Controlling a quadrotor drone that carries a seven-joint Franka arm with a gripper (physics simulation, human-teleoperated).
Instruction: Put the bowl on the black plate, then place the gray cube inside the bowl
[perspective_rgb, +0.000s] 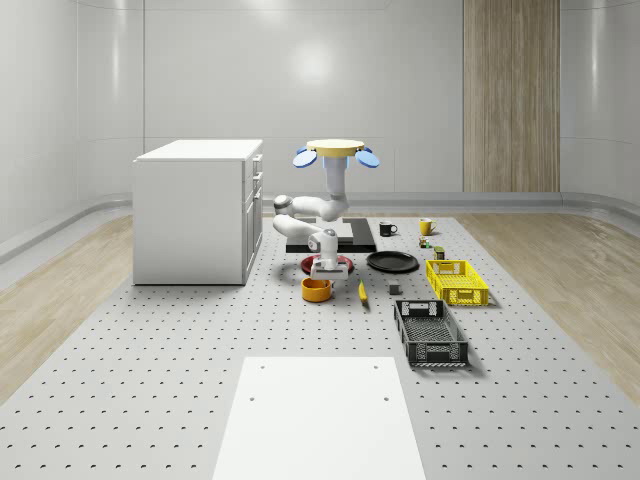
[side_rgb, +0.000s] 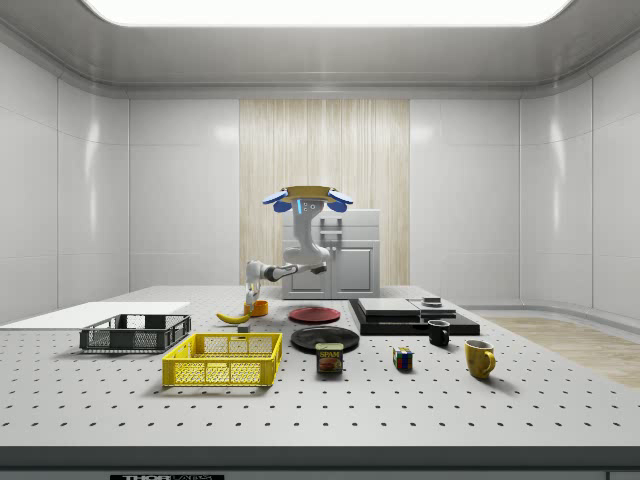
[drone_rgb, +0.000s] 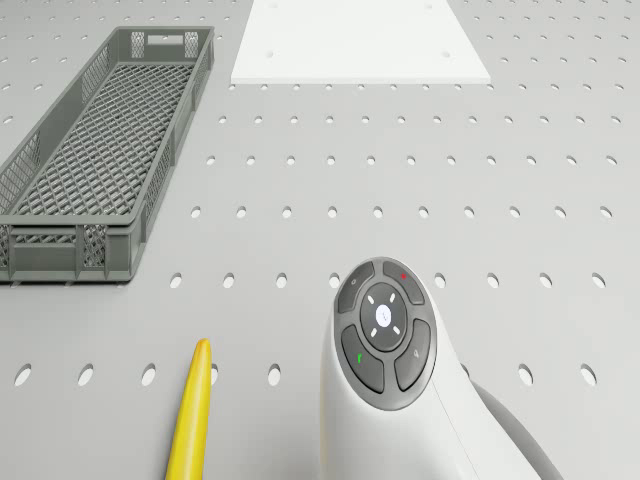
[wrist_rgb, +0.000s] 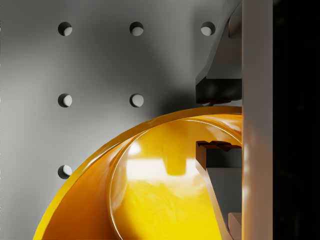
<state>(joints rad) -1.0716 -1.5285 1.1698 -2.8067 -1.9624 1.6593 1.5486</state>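
The orange bowl (perspective_rgb: 316, 290) sits on the table in front of a red plate (perspective_rgb: 340, 264). My gripper (perspective_rgb: 326, 270) hangs right over the bowl's right rim. In the wrist view the gripper (wrist_rgb: 217, 122) is open and straddles the bowl (wrist_rgb: 150, 190) rim: one finger (wrist_rgb: 215, 87) outside, the other inside, a gap left at the rim. The black plate (perspective_rgb: 391, 262) lies to the whole-scene view's right of the red plate. A small gray cube (perspective_rgb: 395, 290) rests in front of it. The drone (perspective_rgb: 336, 150) hovers above the red plate, arm reaching forward and down.
A banana (perspective_rgb: 362, 292) lies just right of the bowl, also the banana (drone_rgb: 190, 415) beside my wrist (drone_rgb: 385, 340). A gray crate (perspective_rgb: 430, 333) and yellow basket (perspective_rgb: 456, 281) stand to the right. A white cabinet (perspective_rgb: 198, 210) stands left; a white sheet (perspective_rgb: 318, 420) lies in front.
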